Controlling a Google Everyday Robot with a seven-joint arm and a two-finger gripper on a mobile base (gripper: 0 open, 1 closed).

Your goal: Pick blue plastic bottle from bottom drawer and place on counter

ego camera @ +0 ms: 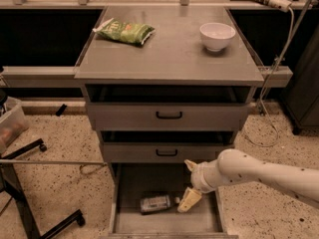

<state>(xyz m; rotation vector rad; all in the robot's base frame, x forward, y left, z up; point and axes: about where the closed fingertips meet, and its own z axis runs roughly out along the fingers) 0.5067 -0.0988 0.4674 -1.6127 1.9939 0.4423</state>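
Note:
The blue plastic bottle (155, 203) lies on its side on the floor of the open bottom drawer (130, 183). My gripper (184, 186) reaches in from the right, just right of the bottle. It is open: one finger (189, 200) points down beside the bottle's right end, and the other sits higher, near the middle drawer's front. It holds nothing. The grey counter (169, 54) is the top of the cabinet, far above the gripper.
A green snack bag (124, 32) lies at the counter's back left and a white bowl (217, 36) at its back right. Two drawers with black handles (168, 115) sit above the open one. A black stand (30, 203) is on the floor at left, and a cable (271, 98) hangs at right.

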